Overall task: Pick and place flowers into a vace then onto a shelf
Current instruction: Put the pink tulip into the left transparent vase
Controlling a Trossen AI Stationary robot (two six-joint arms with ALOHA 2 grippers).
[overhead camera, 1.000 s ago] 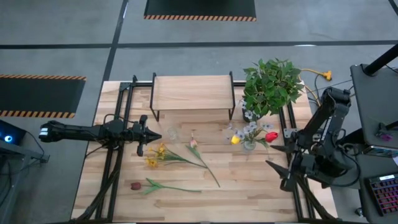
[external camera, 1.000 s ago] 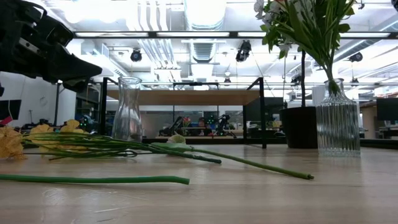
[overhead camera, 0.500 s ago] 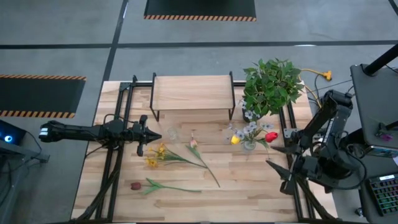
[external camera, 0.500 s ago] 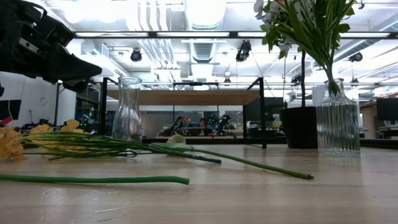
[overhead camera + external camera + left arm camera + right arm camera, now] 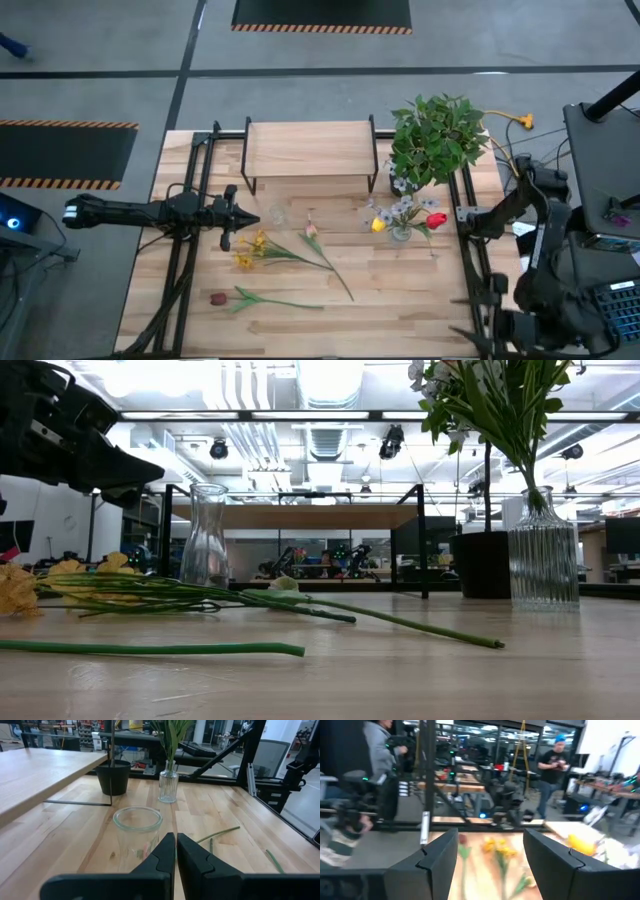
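pale wood table carries everything here. nearest the front edge lies a dark maroon flower, its long axis running left to right, head at the left and stem tip pointing right. just beyond it a bunch of yellow flowers lies with heads to the left and stems reaching right. a pink-headed flower runs diagonally, head at the far end and stem slanting toward the near right. in the low view these stems lie flat on the boards, the long green one closest.

the left gripper hovers over the left middle of the table, pointing right, its fingers pressed together with nothing between them. just beyond its tip stands an empty clear glass vase, upright, close beside the yellow heads.

to the right, a ribbed glass vase stands upright and holds a bouquet of yellow, red and pale lilac heads, stems vertical. behind it sits a bushy potted plant.

the shelf stands at the far middle of the table, its long side running left to right, top bare.

the right gripper is above the near right part of the table, its fingers set well apart and holding nothing. people stand in the room beyond.
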